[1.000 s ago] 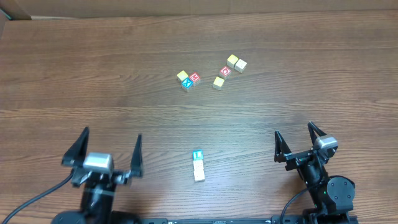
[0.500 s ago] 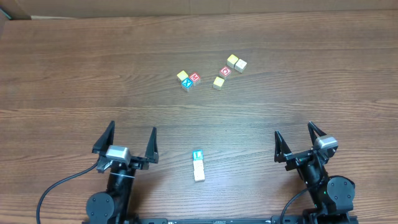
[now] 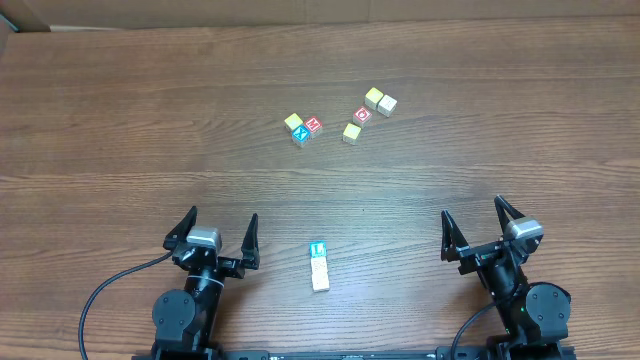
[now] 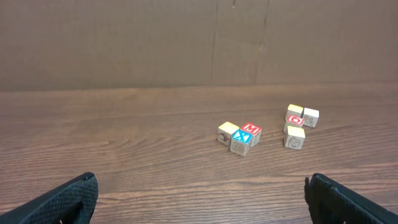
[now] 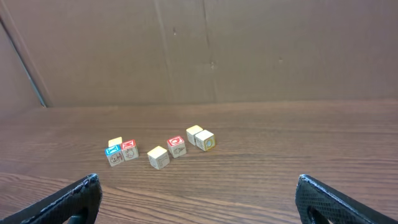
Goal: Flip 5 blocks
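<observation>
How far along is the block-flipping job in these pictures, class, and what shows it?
Done: nothing certain; a short row of blocks lies apart from the rest, but whether they were flipped cannot be told. In hand: nothing; the left claw and right claw are open and empty. Left: seven far blocks sit scattered, none gripped.

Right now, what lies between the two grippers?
Overhead view: a short row of blocks, blue-topped at its far end, lies between the left gripper and the right gripper.
</observation>
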